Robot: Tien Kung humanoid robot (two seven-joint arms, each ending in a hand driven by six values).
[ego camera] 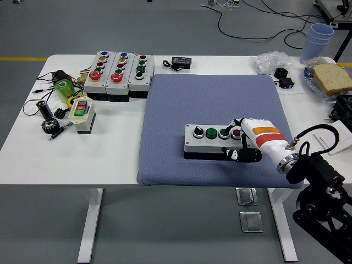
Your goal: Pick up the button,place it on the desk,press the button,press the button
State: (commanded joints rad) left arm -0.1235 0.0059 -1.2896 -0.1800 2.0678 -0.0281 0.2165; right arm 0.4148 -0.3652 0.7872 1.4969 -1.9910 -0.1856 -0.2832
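Resting over the right end of the grey four-button control box (212, 140), the right hand (248, 140) has its white fingers curled round that end, thumb low against the front edge and fingertips up past the red button (236, 132), which they partly cover, at the right-hand green one; whether a finger actually presses it is hard to make out from here. The box lies flat on the blue cloth mat (212, 99), near the mat's front edge, its black selector knob and two green buttons in plain sight. The black forearm runs off toward the lower right corner. The mat covers the middle of the white table (33, 159). Well apart at the far left stand three more button boxes (118, 69), with a small cream switch box (81, 114) and loose parts nearby. A slice of bread (331, 77) and stacked cups (318, 39) sit at the far right, cables trailing over the grey floor behind.
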